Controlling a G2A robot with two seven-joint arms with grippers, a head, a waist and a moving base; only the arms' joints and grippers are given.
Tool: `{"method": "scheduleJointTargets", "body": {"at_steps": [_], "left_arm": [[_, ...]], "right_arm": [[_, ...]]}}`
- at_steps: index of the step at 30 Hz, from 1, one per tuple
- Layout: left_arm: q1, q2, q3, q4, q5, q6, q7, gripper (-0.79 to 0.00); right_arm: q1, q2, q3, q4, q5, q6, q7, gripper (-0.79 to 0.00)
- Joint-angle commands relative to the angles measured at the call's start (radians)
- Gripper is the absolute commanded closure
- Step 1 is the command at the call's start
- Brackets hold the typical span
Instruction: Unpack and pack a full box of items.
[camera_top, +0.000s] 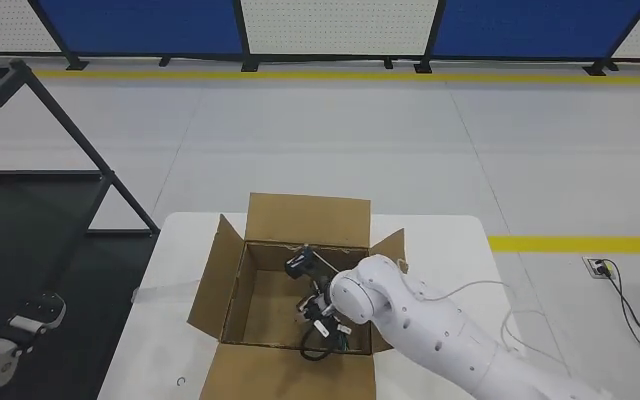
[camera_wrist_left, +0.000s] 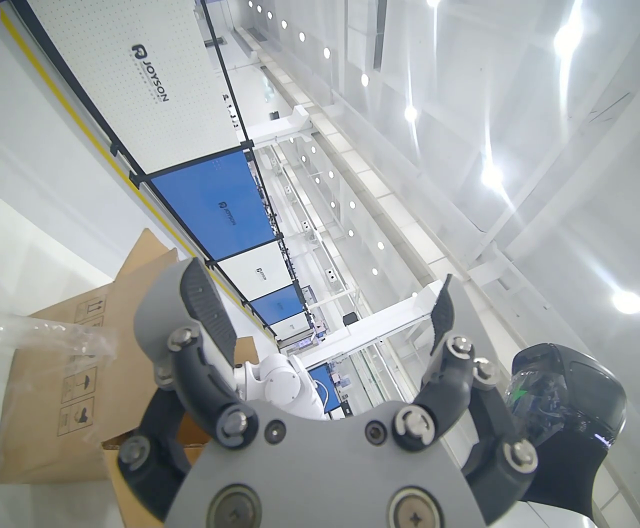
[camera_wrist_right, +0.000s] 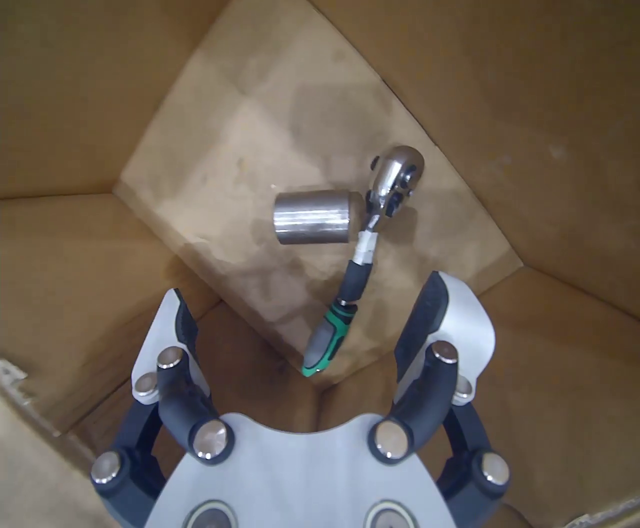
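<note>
Right gripper (camera_wrist_right: 307, 295) hangs inside the cardboard box (camera_wrist_right: 75, 100), spread wide and empty, above the ratchet wrench (camera_wrist_right: 360, 270) and steel cylinder (camera_wrist_right: 312, 217) lying just beside it. Left gripper (camera_wrist_left: 322, 280) is also wide, empty. Risk: closing on the wrench may send the cylinder rolling.

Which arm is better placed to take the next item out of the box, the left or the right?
Right. The right gripper hangs open inside the box, above the ratchet wrench and the metal cylinder on its floor. The left gripper, also open, points at the ceiling outside the box.
</note>
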Motion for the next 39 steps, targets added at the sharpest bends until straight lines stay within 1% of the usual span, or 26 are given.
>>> {"method": "scheduleJointTargets", "body": {"at_steps": [1, 7, 8, 9, 10, 12, 13, 14, 15, 19, 21, 29, 33, 34, 35, 37, 39], "left_arm": [[0.000, 0.000, 0.000, 0.000, 0.000, 0.000, 0.000, -0.785], [0.000, 0.000, 0.000, 0.000, 0.000, 0.000, 0.000, -0.785], [0.000, 0.000, 0.000, 0.000, 0.000, 0.000, 0.000, -0.785], [0.000, 0.000, 0.000, 0.000, 0.000, 0.000, 0.000, -0.785], [0.000, 0.000, 0.000, 0.000, 0.000, 0.000, 0.000, -0.785], [0.000, 0.000, 0.000, 0.000, 0.000, 0.000, 0.000, -0.785], [0.000, 0.000, 0.000, 0.000, 0.000, 0.000, 0.000, -0.785], [0.000, 0.000, 0.000, 0.000, 0.000, 0.000, 0.000, -0.785], [0.000, 0.000, 0.000, 0.000, 0.000, 0.000, 0.000, -0.785], [0.000, 0.000, 0.000, 0.000, 0.000, 0.000, 0.000, -0.785], [0.000, 0.000, 0.000, 0.000, 0.000, 0.000, 0.000, -0.785], [0.000, 0.000, 0.000, 0.000, 0.000, 0.000, 0.000, -0.785], [0.000, 0.000, 0.000, 0.000, 0.000, 0.000, 0.000, -0.785], [0.000, 0.000, 0.000, 0.000, 0.000, 0.000, 0.000, -0.785], [0.000, 0.000, 0.000, 0.000, 0.000, 0.000, 0.000, -0.785], [0.000, 0.000, 0.000, 0.000, 0.000, 0.000, 0.000, -0.785], [0.000, 0.000, 0.000, 0.000, 0.000, 0.000, 0.000, -0.785]], "right_arm": [[0.008, -0.015, -0.015, 0.016, -0.024, 0.016, 0.017, -0.785], [0.029, -0.062, -0.056, 0.089, -0.088, 0.047, 0.049, -0.785], [0.031, -0.071, -0.061, 0.105, -0.094, 0.049, 0.051, -0.650], [0.034, -0.079, -0.063, 0.121, -0.095, 0.049, 0.048, -0.570], [0.035, -0.087, -0.064, 0.139, -0.094, 0.046, 0.045, -0.446], [0.038, -0.102, -0.066, 0.175, -0.092, 0.039, 0.043, -0.431], [0.040, -0.110, -0.067, 0.194, -0.094, 0.040, 0.042, -0.456], [0.041, -0.118, -0.069, 0.212, -0.096, 0.042, 0.042, -0.508], [0.042, -0.125, -0.070, 0.230, -0.097, 0.041, 0.042, -0.508], [0.050, -0.156, -0.077, 0.295, -0.104, 0.033, 0.050, -0.385], [0.053, -0.170, -0.081, 0.320, -0.109, 0.026, 0.058, -0.360], [0.059, -0.219, -0.077, 0.417, -0.106, -0.008, 0.063, -0.348], [0.057, -0.242, -0.076, 0.461, -0.103, -0.030, 0.059, -0.317], [0.057, -0.248, -0.076, 0.472, -0.104, -0.034, 0.058, -0.289], [0.057, -0.253, -0.075, 0.484, -0.104, -0.038, 0.056, -0.283], [0.057, -0.263, -0.071, 0.507, -0.102, -0.044, 0.050, -0.246], [0.058, -0.273, -0.067, 0.529, -0.100, -0.052, 0.045, -0.145]]}}
